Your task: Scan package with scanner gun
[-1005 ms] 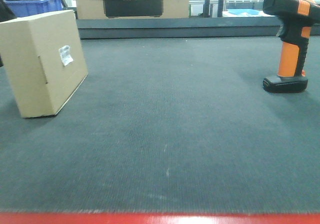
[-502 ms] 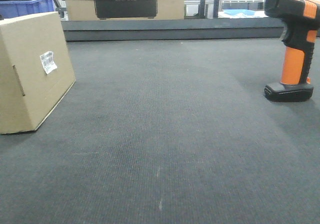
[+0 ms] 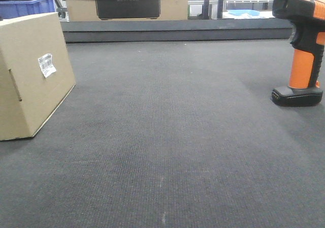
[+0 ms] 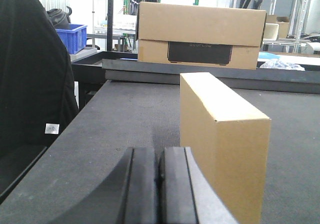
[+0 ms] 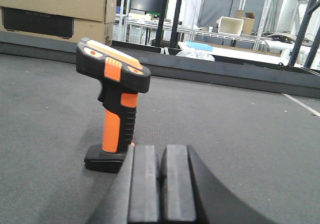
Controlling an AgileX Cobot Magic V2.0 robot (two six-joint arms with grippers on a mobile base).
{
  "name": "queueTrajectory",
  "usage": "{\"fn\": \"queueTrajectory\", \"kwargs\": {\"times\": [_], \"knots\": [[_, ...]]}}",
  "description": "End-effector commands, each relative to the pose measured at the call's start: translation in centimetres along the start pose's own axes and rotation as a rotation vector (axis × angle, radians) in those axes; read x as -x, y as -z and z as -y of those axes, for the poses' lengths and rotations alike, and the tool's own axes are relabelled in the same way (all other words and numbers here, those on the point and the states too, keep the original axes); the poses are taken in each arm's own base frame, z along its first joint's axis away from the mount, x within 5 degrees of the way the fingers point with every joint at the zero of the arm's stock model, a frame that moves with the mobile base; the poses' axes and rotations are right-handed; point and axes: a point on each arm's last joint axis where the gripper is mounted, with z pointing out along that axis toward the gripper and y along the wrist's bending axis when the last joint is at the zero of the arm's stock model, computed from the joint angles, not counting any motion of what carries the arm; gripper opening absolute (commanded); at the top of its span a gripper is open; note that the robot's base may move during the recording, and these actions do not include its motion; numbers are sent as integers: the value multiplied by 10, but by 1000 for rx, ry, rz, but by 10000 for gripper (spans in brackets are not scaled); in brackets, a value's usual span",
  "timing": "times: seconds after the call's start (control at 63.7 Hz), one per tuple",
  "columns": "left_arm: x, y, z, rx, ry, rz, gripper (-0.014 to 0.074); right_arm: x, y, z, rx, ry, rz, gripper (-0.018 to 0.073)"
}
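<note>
You are at the very start: nothing is gripped and neither thing has been lifted. The package stands on edge at the left of the worktop, its white label on the face turned toward the middle. The scanner stands upright on its foot at the far right, well apart from the package.

Your left pincer is pressed shut with nothing in it. The package's narrow end is just ahead of it and a little to the right. Your right pincer is likewise closed and empty, low over the worktop, with the scanner ahead and slightly left.

I judge the next move to be the right arm's: part the jaws, go in at the orange handle and close there, keeping off the foot so it does not tip.

Between the two things the worktop gives you broad room to bring the scanner round to the label. Mind the raised ledge along the far side, and the worktop's left edge, close beside the left arm.
</note>
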Motion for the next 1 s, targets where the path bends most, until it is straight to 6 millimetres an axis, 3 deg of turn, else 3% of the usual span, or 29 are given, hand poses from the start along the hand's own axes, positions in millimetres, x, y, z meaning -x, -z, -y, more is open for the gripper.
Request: {"fn": "queueTrajectory", "kwargs": {"times": [0.0,0.078,0.173,0.298,0.392,0.534,0.706,0.801,0.989], "knots": [[4,0,0,2,-16,44,-111,2,0,0,-5,6,25,-167],[12,1,0,5,-16,23,-111,2,0,0,-5,6,25,-167],[48,7,0,13,-15,2,-111,2,0,0,-5,6,25,-167],[93,4,1,29,-12,-182,-111,2,0,0,-5,6,25,-167],[115,-12,0,42,-9,-403,-111,2,0,0,-5,6,25,-167],[145,-43,3,30,25,-501,-111,2,0,0,-5,6,25,-167],[155,-74,4,26,32,-482,-111,2,0,0,-5,6,25,-167],[159,-97,5,20,55,-556,-111,2,0,0,-5,6,25,-167],[150,-171,6,21,74,-771,-111,2,0,0,-5,6,25,-167]]}}
